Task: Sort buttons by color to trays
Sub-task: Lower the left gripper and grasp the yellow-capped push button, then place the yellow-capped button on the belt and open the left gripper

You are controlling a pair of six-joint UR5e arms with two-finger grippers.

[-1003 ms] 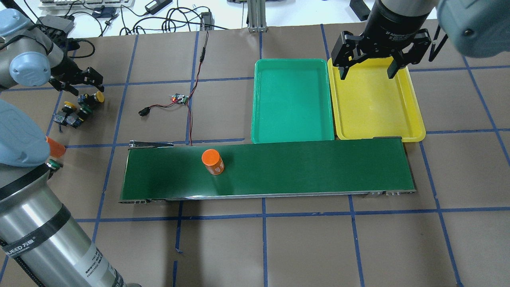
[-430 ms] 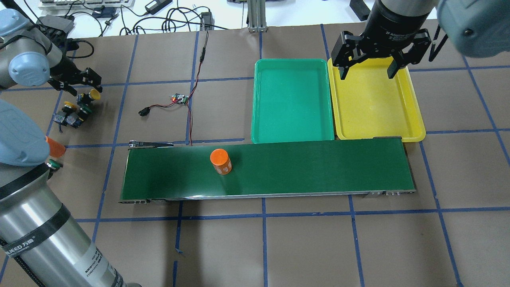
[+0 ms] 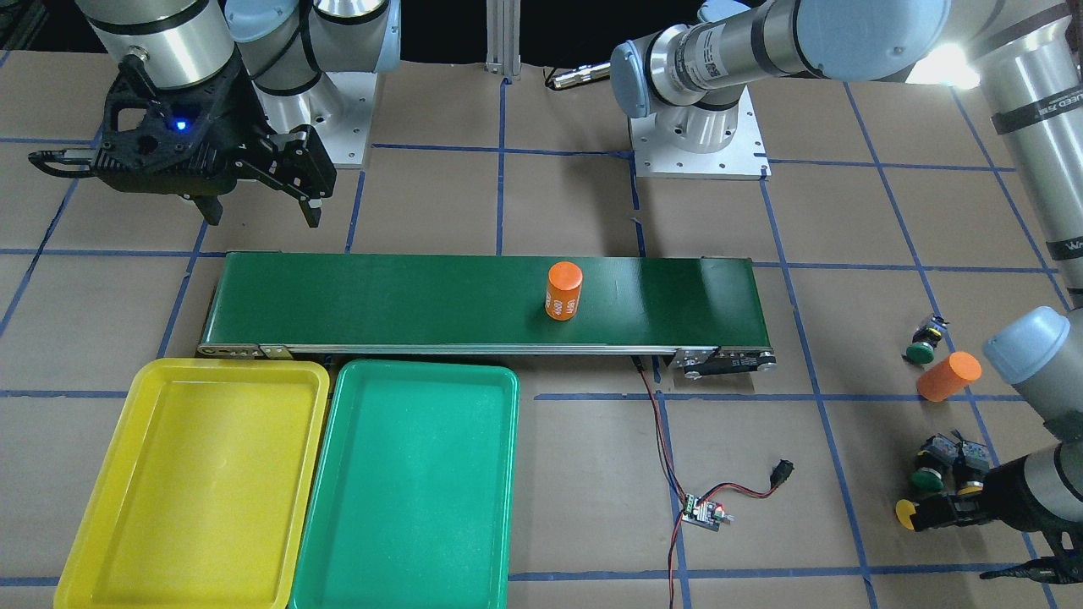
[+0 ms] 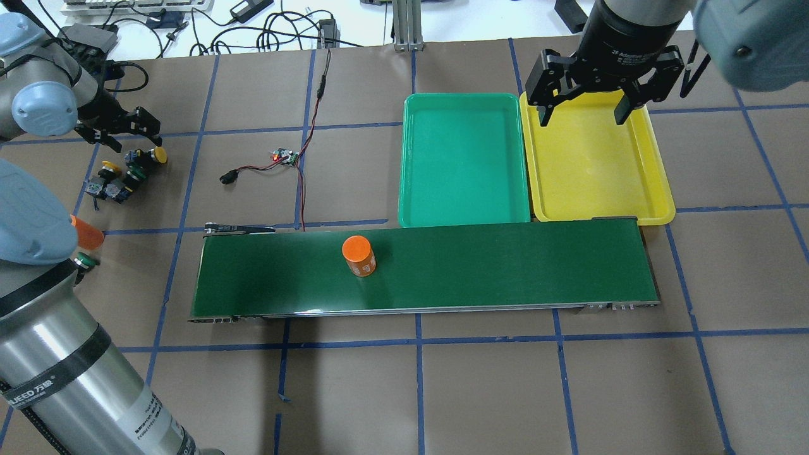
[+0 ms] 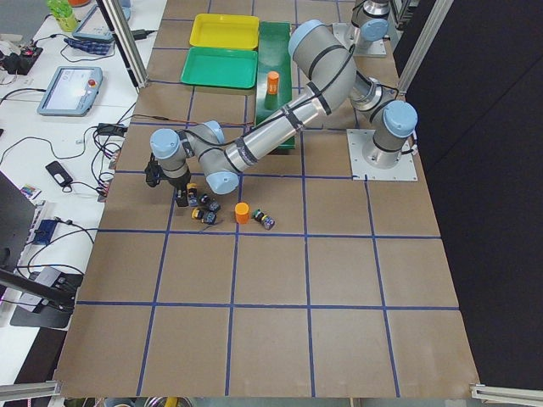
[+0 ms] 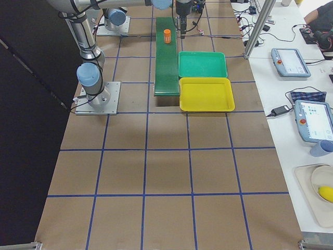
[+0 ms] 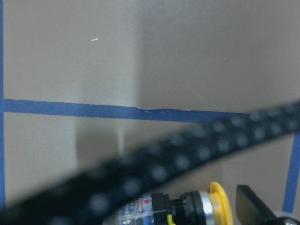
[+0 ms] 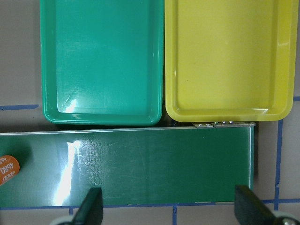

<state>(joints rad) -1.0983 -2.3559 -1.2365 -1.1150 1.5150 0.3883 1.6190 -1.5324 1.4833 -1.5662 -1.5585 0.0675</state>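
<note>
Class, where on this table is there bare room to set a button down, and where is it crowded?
Free: the green tray, the yellow tray, and the belt between the orange cylinder and its tray-side end. Crowded: the buttons clustered by the left gripper.

The table [image 4: 480, 385] is brown, crossed by a grid of blue lines. The belt [image 4: 505, 265] is dark green with a silver edge. Along the belt's side away from the robot lie a green tray [image 4: 464, 158] and a yellow tray [image 4: 594, 164]. On the belt stands an orange cylinder [image 4: 358, 254] with white print. Past the belt's end on the robot's left are a second orange cylinder [image 3: 948, 376], yellow-capped buttons [image 4: 156, 154] and green-capped buttons [image 3: 918, 351] with black bodies, and red and black wires [image 4: 303, 196]. The right tool [image 4: 583, 118] is black.
</note>
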